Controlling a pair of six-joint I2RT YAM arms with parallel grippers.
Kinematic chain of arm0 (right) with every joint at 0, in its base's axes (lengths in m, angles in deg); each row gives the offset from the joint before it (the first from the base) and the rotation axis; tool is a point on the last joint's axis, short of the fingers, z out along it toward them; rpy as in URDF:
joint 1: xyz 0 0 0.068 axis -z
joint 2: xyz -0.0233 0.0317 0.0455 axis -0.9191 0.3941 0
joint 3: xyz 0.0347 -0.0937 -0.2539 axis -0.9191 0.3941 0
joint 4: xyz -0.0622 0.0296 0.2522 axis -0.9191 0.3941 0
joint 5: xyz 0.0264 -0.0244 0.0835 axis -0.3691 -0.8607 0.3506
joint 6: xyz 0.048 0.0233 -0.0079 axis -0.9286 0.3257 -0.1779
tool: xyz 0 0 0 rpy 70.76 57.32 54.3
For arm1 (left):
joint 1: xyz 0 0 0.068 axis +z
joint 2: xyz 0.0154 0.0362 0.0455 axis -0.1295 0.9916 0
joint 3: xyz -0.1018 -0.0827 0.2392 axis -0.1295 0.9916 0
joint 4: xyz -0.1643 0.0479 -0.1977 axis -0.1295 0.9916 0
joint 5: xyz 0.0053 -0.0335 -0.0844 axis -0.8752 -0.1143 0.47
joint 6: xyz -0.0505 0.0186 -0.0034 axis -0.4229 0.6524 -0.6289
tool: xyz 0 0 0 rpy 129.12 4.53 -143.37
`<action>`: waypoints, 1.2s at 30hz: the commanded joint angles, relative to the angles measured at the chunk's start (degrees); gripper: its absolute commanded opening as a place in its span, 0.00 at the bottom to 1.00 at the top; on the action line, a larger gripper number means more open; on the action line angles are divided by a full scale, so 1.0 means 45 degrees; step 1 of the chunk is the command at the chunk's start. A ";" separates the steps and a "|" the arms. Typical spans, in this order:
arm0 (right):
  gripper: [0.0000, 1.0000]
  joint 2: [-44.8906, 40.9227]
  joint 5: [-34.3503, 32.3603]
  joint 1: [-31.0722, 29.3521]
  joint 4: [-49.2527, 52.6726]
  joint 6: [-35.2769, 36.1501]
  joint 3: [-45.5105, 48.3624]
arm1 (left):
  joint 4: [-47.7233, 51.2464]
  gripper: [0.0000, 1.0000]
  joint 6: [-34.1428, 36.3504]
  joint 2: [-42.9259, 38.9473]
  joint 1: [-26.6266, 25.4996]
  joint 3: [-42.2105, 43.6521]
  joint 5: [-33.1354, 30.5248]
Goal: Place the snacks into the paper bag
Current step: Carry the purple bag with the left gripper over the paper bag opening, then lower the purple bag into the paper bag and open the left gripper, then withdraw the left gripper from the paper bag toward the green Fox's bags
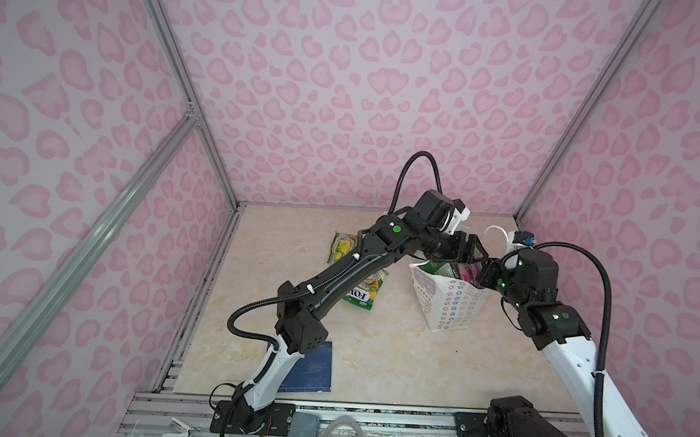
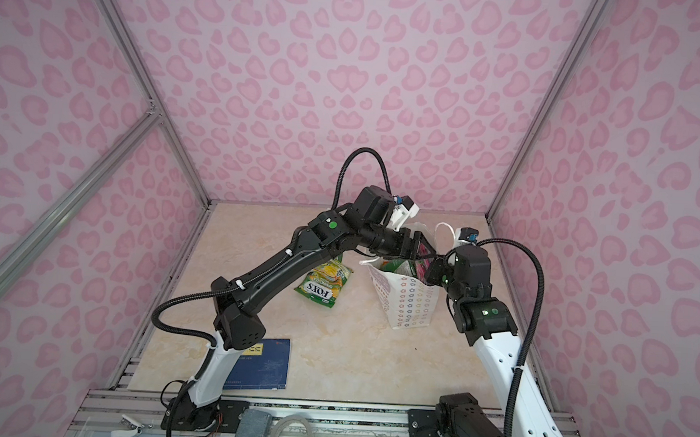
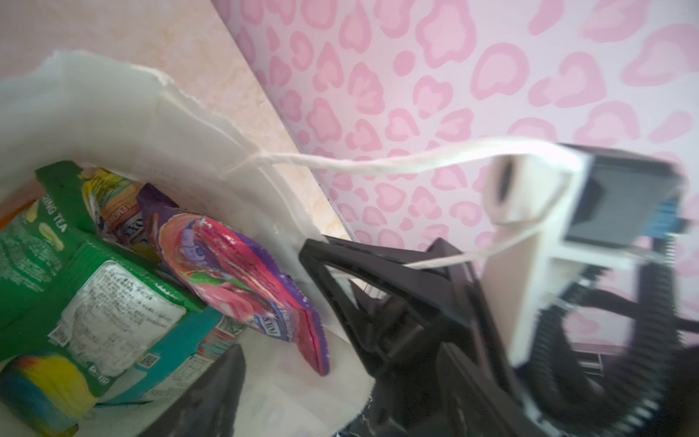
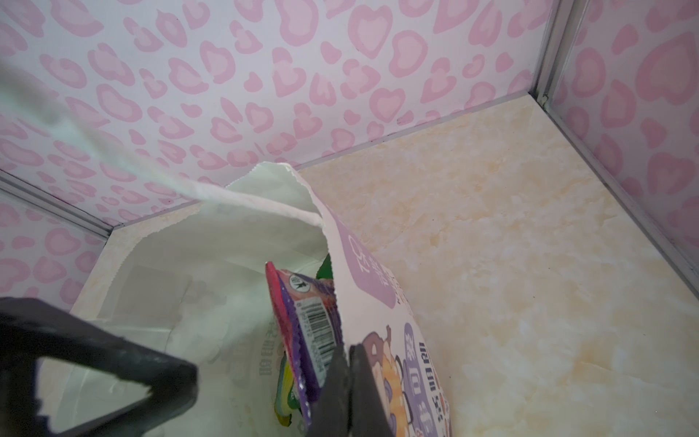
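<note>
While the paper bag [image 1: 451,305] is standing upright toward the far right of the table [image 1: 373,354], the right gripper [image 4: 346,363] is clamping the rim on the bag's right side, fingers clenched on the paper wall. Reaching across from the left, the left gripper [image 1: 481,258] is hovering over the bag's open mouth; its fingers are standing apart and gripping nothing. One of its fingers [image 4: 113,352] is showing in the right wrist view, inside the mouth and clear of the packets.

A purple packet [image 3: 242,272] is leaning inside the bag against the wall that the right gripper is pinching, just beside that gripper. Green packets [image 3: 125,265] and a teal packet [image 3: 204,336] are lying deeper in the bag, pressed together. A white cord handle [image 3: 378,166] is looping over the right arm's camera mount [image 3: 529,196].

Two snacks are lying loose on the table left of the bag: a yellow-green packet [image 1: 343,244] farther back and a green FOX'S packet [image 1: 366,291] nearer, both partly under the left arm [image 1: 336,285]. A dark-blue book [image 1: 314,367] is lying flat at the near left, partly hidden by that arm.
</note>
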 commanded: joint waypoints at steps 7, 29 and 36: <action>0.00 0.0047 0.0043 0.0224 -0.0293 -0.0227 0.0197 | -0.0390 0.82 -0.0099 -0.1715 0.0010 0.0002 0.0085; 0.00 -0.0165 0.0192 0.0392 -0.0409 -0.0257 0.0363 | 0.1882 0.93 0.1311 -0.3659 0.0010 0.2975 -0.6339; 0.00 -0.0148 0.0333 0.0392 -0.0462 -0.0216 0.0396 | 0.2177 0.26 0.1102 -0.2141 0.0029 0.0574 -0.5692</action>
